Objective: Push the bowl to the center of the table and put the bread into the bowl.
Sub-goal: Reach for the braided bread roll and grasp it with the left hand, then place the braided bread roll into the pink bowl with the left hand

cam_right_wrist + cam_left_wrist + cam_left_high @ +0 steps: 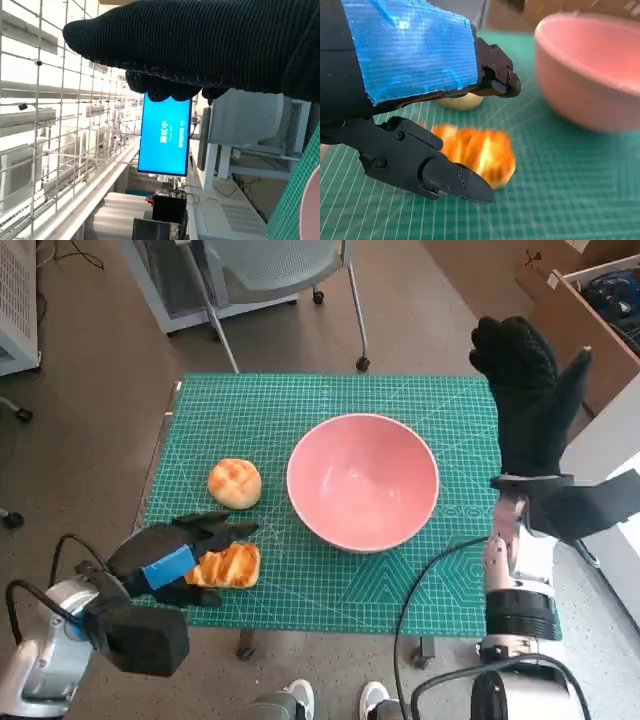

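My left hand (180, 558) has its fingers spread around the golden bread (228, 566) near the table's (330, 595) front-left corner. A round bun (235, 483) sits just behind, narrowing room there. The pink bowl (363, 480) fills the middle; open mat lies along the front edge. My right hand (532, 395), raised, hangs over the right edge.

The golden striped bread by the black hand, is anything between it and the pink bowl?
Nothing visible: only bare green mat separates the golden striped bread from the pink bowl. The round pale bun sits off to the side.
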